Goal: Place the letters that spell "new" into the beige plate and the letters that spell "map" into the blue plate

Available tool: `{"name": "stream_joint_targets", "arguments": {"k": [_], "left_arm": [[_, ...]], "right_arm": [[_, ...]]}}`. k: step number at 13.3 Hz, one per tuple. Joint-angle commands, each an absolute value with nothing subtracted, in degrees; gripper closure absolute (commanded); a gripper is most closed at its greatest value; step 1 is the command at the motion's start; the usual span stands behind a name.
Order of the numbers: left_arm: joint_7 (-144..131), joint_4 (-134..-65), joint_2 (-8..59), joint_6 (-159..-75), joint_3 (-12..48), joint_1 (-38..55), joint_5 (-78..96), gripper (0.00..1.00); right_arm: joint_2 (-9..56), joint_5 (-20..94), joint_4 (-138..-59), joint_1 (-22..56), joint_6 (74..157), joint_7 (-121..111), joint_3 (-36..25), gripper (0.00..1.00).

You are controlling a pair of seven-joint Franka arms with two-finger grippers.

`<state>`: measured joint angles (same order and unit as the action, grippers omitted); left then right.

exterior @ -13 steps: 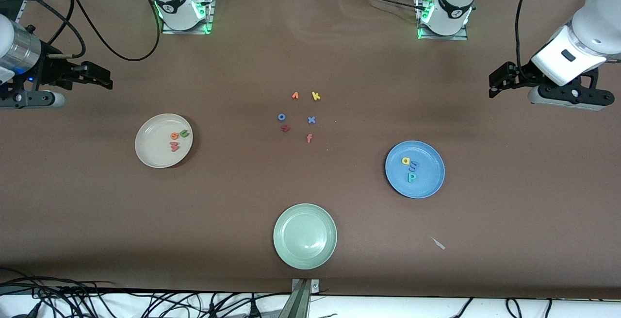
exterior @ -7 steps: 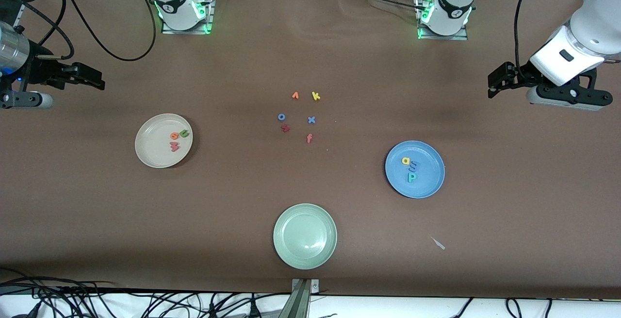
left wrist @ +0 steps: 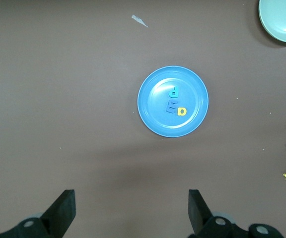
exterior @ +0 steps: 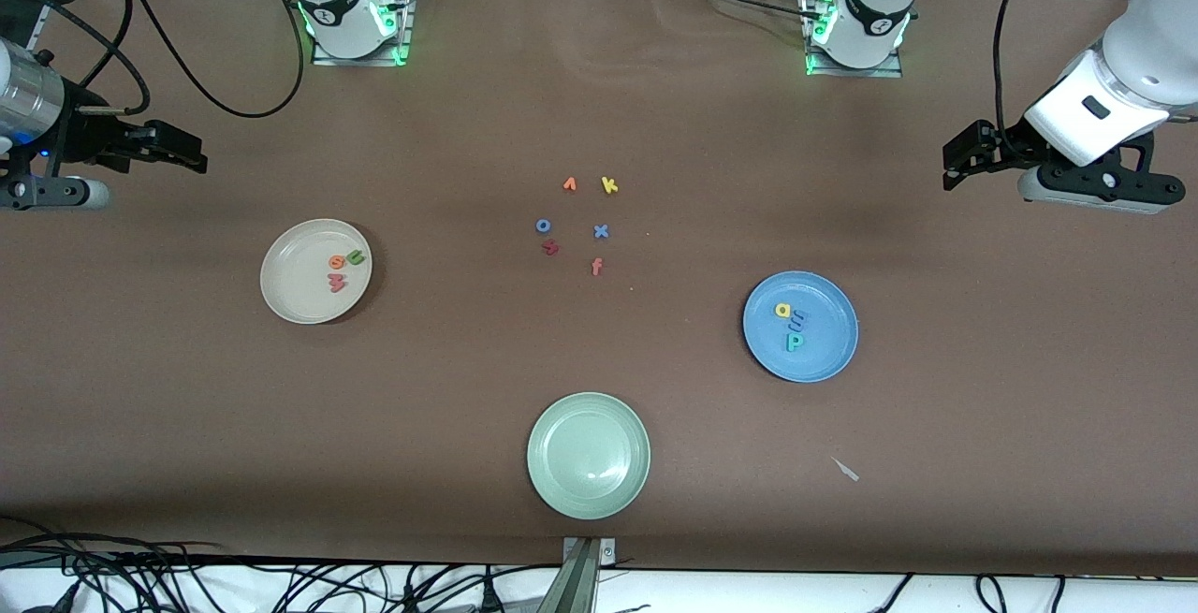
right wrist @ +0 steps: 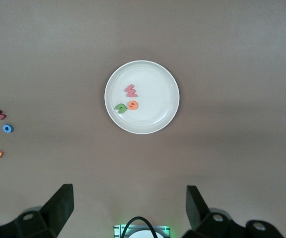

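The beige plate (exterior: pixel 290 287) lies toward the right arm's end of the table and holds a green n (exterior: pixel 356 258), an orange e (exterior: pixel 336 263) and a pinkish-red w (exterior: pixel 337 284). The blue plate (exterior: pixel 829 348) lies toward the left arm's end with a yellow a (exterior: pixel 782 311), a blue m (exterior: pixel 797 321) and a teal p (exterior: pixel 794 342) in it. My right gripper (exterior: pixel 192 153) hangs open and empty over bare table at its end. My left gripper (exterior: pixel 956 164) is likewise open and empty. The wrist views show the beige plate (right wrist: pixel 158 111) and the blue plate (left wrist: pixel 150 116) well away from the right gripper (right wrist: pixel 129 203) and the left gripper (left wrist: pixel 131 208).
A pale green plate (exterior: pixel 588 454) sits near the front edge. Loose letters lie mid-table: orange v (exterior: pixel 569 184), yellow k (exterior: pixel 609 185), blue o (exterior: pixel 543 226), blue x (exterior: pixel 601 231), a dark red letter (exterior: pixel 550 246), a salmon f (exterior: pixel 596 267). A pale scrap (exterior: pixel 845 469) lies near the blue plate.
The right gripper drifted a little outward toward its end of the table and partly back. The left gripper barely shifted. Plates and letters have not moved.
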<state>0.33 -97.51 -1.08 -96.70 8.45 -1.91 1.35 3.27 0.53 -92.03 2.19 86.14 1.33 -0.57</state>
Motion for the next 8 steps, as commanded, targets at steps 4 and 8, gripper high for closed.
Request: {"name": "stream_joint_targets", "arguments": {"k": [4,8], "left_arm": [[1.6,-96.5,-0.6,-96.7,9.2,-2.6,1.5,0.00],[1.7,-96.4,-0.6,-96.7,9.2,-2.7,1.5,0.00]], "right_arm": [[3.5,0.6,-91.0,1.8,85.0,1.3,-0.1,0.00],[3.5,0.6,-91.1,1.8,84.9,1.1,-0.1,0.00]]}}
